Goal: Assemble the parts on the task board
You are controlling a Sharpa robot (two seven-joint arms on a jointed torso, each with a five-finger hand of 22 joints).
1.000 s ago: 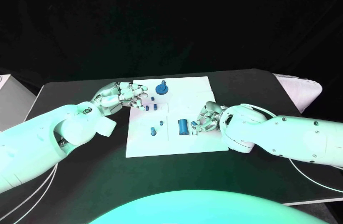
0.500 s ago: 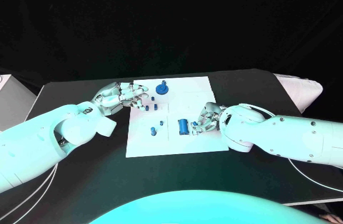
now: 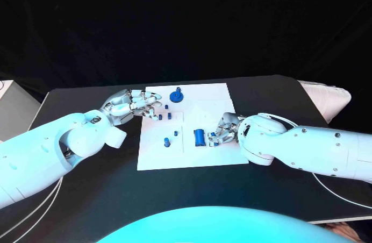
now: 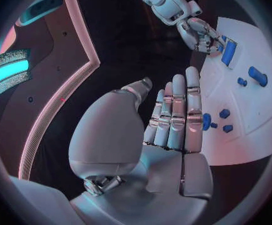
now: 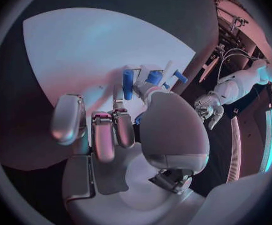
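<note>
On the near half of the board (image 3: 186,157), nearest the robot, a short blue peg (image 3: 166,142) standing alone, and beside it toward the right a long blue bar (image 3: 198,137) lying flat. Just right of the bar, at the board's right edge, the right hand (image 3: 224,129), fingers curled down and close to the bar; whether touching it, cannot tell. In the right wrist view, fingers (image 5: 105,132) bent inward near small blue parts (image 5: 154,77), nothing clearly held. Farther on, a tiny blue piece (image 3: 176,131) near the board's middle. Beyond that, at the left edge, the left hand (image 3: 131,104), fingers held straight and side by side, empty, tips just beside two small blue pegs (image 3: 165,114). At the far edge, a round blue knob (image 3: 177,96) standing upright.
</note>
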